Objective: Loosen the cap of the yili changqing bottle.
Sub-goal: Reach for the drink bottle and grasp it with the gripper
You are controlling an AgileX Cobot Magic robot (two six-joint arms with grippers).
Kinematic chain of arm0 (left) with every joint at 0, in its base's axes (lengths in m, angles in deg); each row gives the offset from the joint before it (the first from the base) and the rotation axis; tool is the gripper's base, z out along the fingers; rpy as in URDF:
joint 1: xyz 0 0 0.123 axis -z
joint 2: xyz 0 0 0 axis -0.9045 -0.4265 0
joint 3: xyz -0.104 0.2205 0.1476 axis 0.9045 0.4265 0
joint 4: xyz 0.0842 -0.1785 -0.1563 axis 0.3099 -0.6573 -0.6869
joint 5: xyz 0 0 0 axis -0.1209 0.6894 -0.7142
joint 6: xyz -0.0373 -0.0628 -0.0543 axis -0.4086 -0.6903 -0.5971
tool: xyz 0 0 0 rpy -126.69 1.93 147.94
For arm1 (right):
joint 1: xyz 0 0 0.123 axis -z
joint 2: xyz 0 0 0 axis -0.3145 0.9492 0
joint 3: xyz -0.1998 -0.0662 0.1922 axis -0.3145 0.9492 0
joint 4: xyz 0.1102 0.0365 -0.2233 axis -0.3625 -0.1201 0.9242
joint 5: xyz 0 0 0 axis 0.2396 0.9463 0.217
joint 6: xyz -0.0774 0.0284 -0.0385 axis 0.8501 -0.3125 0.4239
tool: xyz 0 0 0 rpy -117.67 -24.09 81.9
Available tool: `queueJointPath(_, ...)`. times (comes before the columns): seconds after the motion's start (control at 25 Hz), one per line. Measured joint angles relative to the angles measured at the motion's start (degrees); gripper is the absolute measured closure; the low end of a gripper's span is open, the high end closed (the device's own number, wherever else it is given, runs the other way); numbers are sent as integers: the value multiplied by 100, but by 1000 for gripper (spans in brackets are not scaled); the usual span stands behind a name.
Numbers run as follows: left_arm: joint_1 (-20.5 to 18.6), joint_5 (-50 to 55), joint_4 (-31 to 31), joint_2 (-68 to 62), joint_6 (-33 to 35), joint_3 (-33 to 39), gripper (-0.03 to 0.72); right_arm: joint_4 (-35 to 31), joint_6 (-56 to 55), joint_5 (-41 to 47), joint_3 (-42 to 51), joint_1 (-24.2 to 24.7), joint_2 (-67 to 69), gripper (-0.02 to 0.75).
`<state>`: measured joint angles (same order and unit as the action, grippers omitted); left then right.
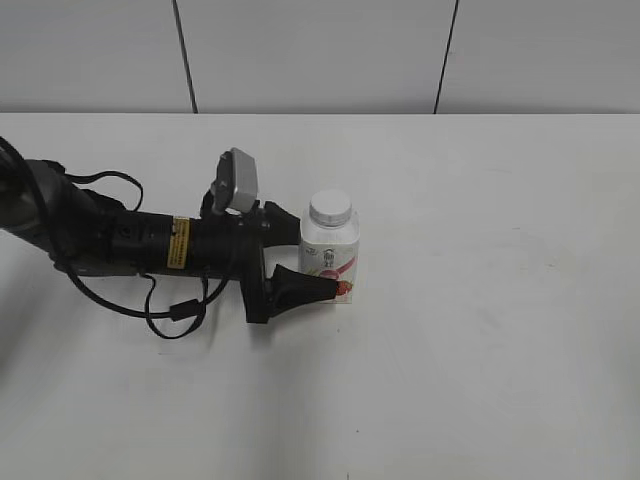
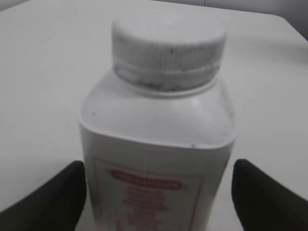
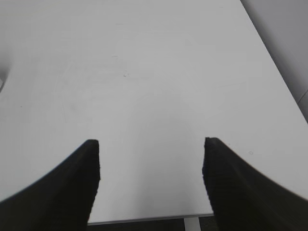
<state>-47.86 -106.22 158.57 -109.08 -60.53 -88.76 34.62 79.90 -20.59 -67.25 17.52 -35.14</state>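
Note:
The yili changqing bottle (image 1: 332, 262) stands upright on the white table, squat and white with a pink and red label. Its ribbed white cap (image 1: 331, 208) sits on the neck. My left gripper (image 1: 314, 254) reaches in from the left and straddles the bottle's body, one finger behind it and one in front. In the left wrist view the bottle (image 2: 154, 130) and cap (image 2: 168, 43) fill the frame. The left gripper (image 2: 158, 192) stands open; the left finger is close against the bottle and a thin gap shows at the right finger. My right gripper (image 3: 151, 163) is open over bare table with nothing between its fingers.
The left arm with its cables (image 1: 170, 312) lies across the left half of the table (image 1: 480, 350). A wall runs behind the table's back edge. The table's edge (image 3: 144, 219) shows just below the right gripper's fingers.

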Motion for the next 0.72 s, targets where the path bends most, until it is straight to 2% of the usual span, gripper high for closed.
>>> queueJointPath(0.16, 89, 171, -26, 0, 0, -11, 137, 0, 0, 0, 0, 0, 0, 209)
queueJointPath(0.4, 89, 231, -103, 0, 0, -11, 272, 0, 0, -5, 0, 0, 0, 209)
queueJointPath(0.56, 89, 231, -103, 0, 0, -11, 274, 0, 0, -198, -166, 0, 188, 209)
queueJointPath(0.72, 89, 231, -103, 0, 0, -11, 274, -37, 0, -387, -572, 0, 1042, 209)
